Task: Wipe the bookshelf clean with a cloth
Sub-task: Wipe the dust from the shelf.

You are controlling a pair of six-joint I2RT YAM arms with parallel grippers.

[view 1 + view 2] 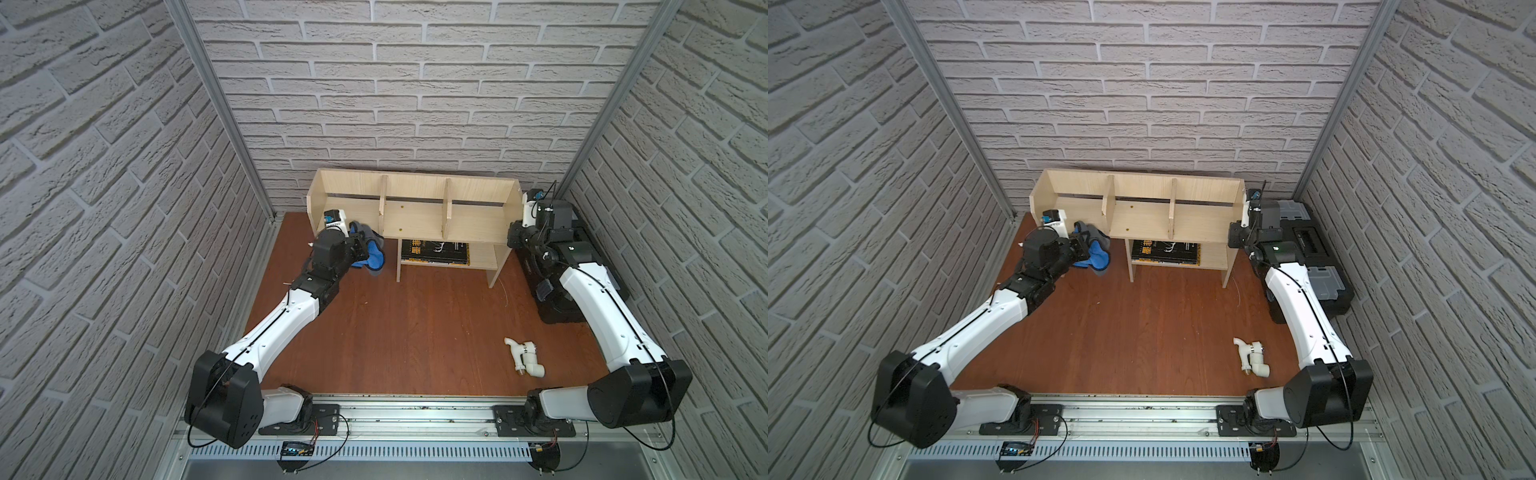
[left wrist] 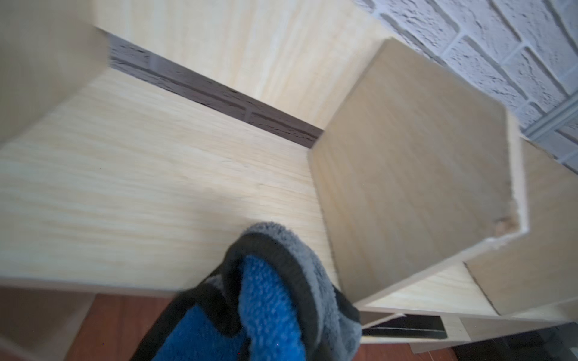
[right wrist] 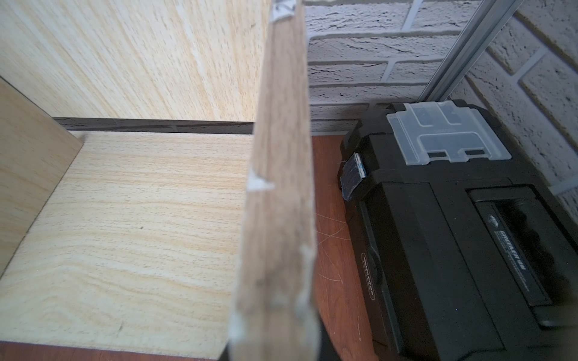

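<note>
Worktop: a red-brown wooden worktop (image 1: 415,324); a white plastic pipe fitting (image 1: 524,357) lies near its front, well apart from both arms.
Left arm pose: it reaches forward from the front rail, elbow high and wrist turned in towards the shelf's left end.
Left pincer: the left pincer (image 1: 359,248) is nearly closed on a bunched fold of the cloth.
Cloth: a soft rag, dark grey outside and bright blue inside (image 2: 272,306), hangs doubled from the jaws at the front lip of the left compartment, just beside the first divider (image 2: 406,175). Whether it presses on the board cannot be told.
Key relation: the bare board lies ahead of the left pincer, towards the back wall. The left arm is the nearer one.
Bookshelf: a wide light-wood bookshelf (image 1: 415,216) with three upper compartments stands at the back, its long axis running side to side.
Right pincer: the right pincer (image 1: 515,237) sits at the shelf's right end panel and appears nearly closed on that panel's front edge, probably to steady it.
Beyond: a black plastic toolbox (image 3: 453,234) stands just beside that panel.
</note>
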